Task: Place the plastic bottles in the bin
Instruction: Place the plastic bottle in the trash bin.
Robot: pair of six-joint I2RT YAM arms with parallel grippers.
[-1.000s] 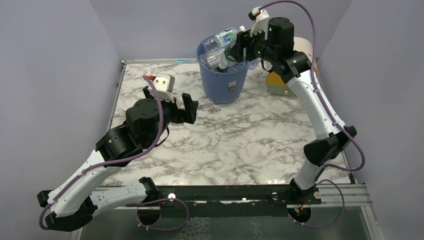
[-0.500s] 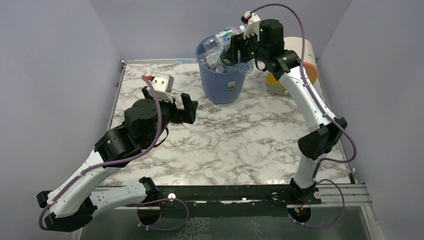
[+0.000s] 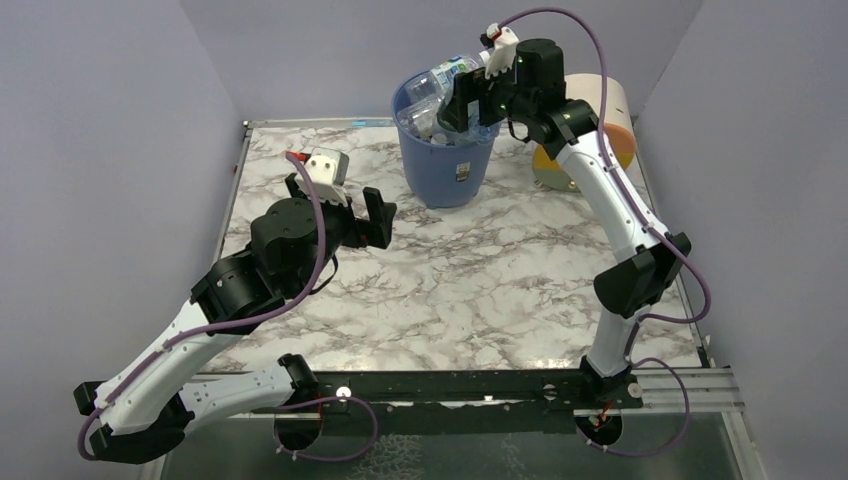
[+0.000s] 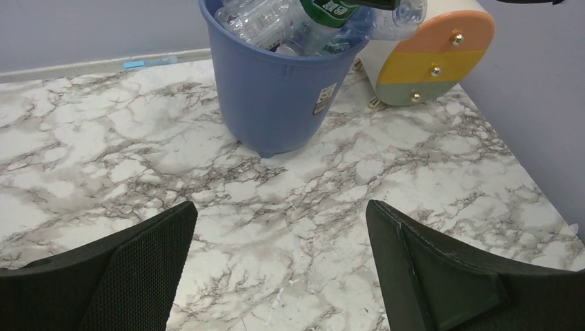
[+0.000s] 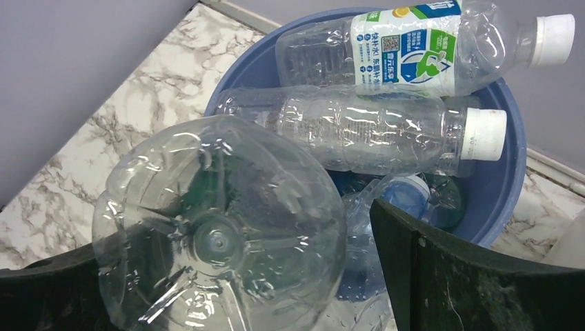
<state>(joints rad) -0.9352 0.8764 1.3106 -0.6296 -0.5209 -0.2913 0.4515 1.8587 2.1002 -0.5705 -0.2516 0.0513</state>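
The bin (image 3: 445,170) is a blue bucket at the back of the marble table, heaped with several clear plastic bottles (image 3: 440,85). My right gripper (image 3: 468,105) hovers over its rim. In the right wrist view, the right gripper (image 5: 234,234) is open around the base of a clear bottle (image 5: 221,227), with a gap showing between the bottle and the right finger (image 5: 441,276). Beyond lie a white-capped bottle with a green and blue label (image 5: 407,48) and a plain one (image 5: 359,131), inside the bin (image 5: 510,158). My left gripper (image 3: 340,205) is open and empty, away from the bin (image 4: 269,96).
A cream drum with orange and yellow bands (image 3: 600,120) lies on its side just right of the bin, also in the left wrist view as the drum (image 4: 428,62). Grey walls close in the back and both sides of the table (image 3: 480,280).
My right gripper has sunk a little over the bin and opened its jaws, letting go of the clear bottle. The left arm has not moved.
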